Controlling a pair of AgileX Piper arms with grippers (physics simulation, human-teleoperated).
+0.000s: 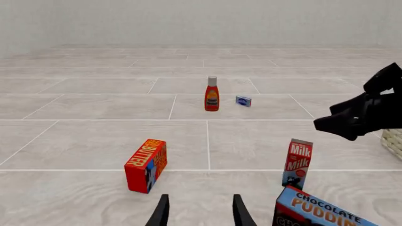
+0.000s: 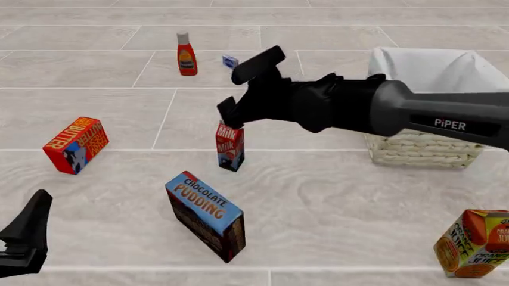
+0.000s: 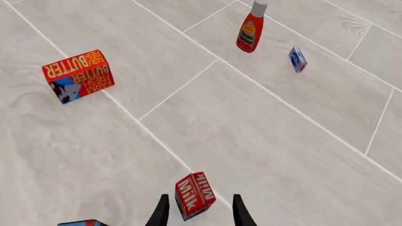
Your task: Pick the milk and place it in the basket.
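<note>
Nearest the camera in the front view, the left gripper (image 2: 24, 241) rests low at the tabletop (image 2: 334, 202) edge. Its fingers stand parted with nothing between them, well apart from every item, which suggests it is parked clear of the working arm. An orange juice carton (image 2: 475, 243) sits at the near right. The chocolate pudding box (image 2: 205, 215) lies tilted just in front of the milk (image 2: 230, 146).

The milk stands upright near the centre of the tabletop, to the left of the basket (image 2: 421, 149). The right gripper (image 2: 247, 89) hangs directly above it, fingers spread wide and empty. In the right wrist view the carton (image 3: 195, 195) sits between the two fingers, so the approach appears aligned for a top-down grasp. Contact is not yet made.

The butter box (image 2: 75, 145) lies to the left, clear of the approach path. The basket stands open to the right, unobstructed for placement. Farthest away are the red bottle (image 2: 187, 55) and a small blue box (image 2: 230, 61).
</note>
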